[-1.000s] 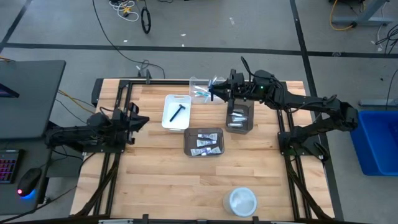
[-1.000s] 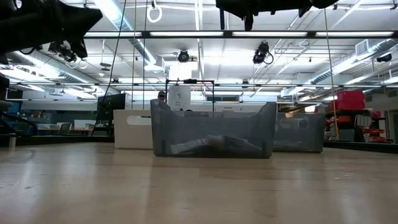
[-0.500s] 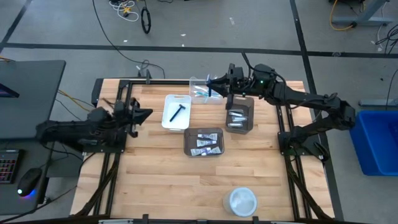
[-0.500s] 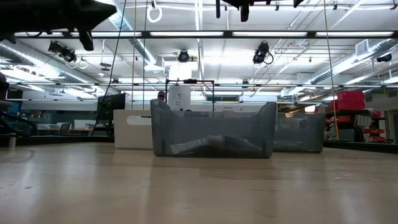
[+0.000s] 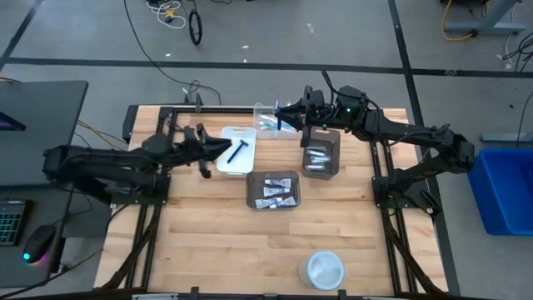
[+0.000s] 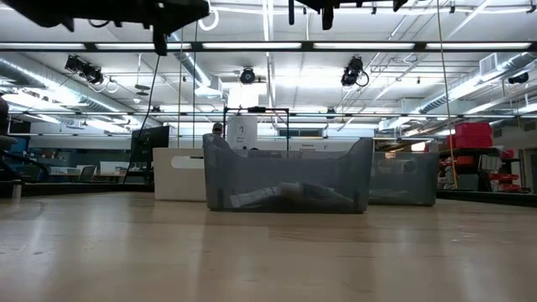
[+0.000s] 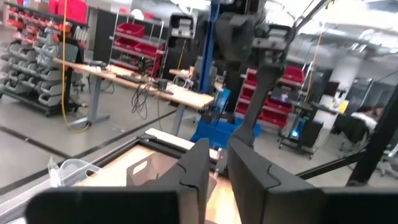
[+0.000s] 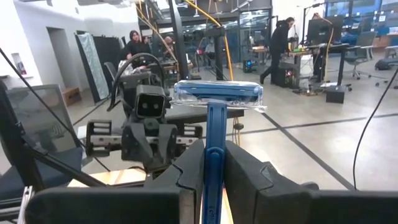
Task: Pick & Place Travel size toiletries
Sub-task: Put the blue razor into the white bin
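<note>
We see the right gripper point(image 5: 287, 116) held above the clear bin point(image 5: 267, 118) at the table's far edge, its 2 fingers point(image 8: 186, 171) pinching the handle of a blue razor point(image 8: 216, 118) whose head stands up between them. The left gripper point(image 5: 208, 151) hangs just beside the white bin point(image 5: 236, 151), where a black razor point(image 5: 239, 150) lies — its fingers point(image 7: 194, 168) show a narrow gap with nothing in it, though we cannot tell whether they are closing or parting. Small tubes point(image 5: 273, 192) lie in the dark grey bin point(image 5: 273, 190) mid-table, more in the second dark bin point(image 5: 320, 157) beside it. A round white dish point(image 5: 324, 268) sits well apart, near the front edge.
</note>
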Robot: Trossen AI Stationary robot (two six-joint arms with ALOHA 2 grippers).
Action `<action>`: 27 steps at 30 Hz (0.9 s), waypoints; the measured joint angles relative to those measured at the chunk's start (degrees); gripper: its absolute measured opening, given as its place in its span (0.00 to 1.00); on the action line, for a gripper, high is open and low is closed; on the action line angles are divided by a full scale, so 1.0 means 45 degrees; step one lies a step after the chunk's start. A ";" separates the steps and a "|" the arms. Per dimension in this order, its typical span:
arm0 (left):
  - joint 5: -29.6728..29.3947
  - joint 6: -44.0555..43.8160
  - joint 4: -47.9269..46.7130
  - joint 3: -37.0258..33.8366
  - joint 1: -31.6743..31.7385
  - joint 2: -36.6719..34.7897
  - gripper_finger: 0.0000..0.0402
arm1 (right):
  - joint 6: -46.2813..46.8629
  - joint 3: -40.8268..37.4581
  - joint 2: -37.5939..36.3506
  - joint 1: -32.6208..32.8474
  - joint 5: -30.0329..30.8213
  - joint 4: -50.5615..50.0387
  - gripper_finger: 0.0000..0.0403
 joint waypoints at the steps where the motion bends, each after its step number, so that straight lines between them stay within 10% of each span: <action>1: 0.0004 0.0004 -0.0003 0.0196 0.0028 0.0365 0.18 | 0.0000 0.0000 0.0000 0.0016 0.0002 -0.0005 0.14; 15: 0.1912 0.0051 0.0359 0.3253 0.0743 0.5029 0.53 | 0.0335 0.0000 0.0000 0.0224 -0.0432 -0.0016 0.14; 27: 0.2582 0.0729 0.0831 0.4852 0.0840 0.6699 0.57 | 0.0330 0.0000 0.0000 0.0530 -0.0413 -0.0026 0.14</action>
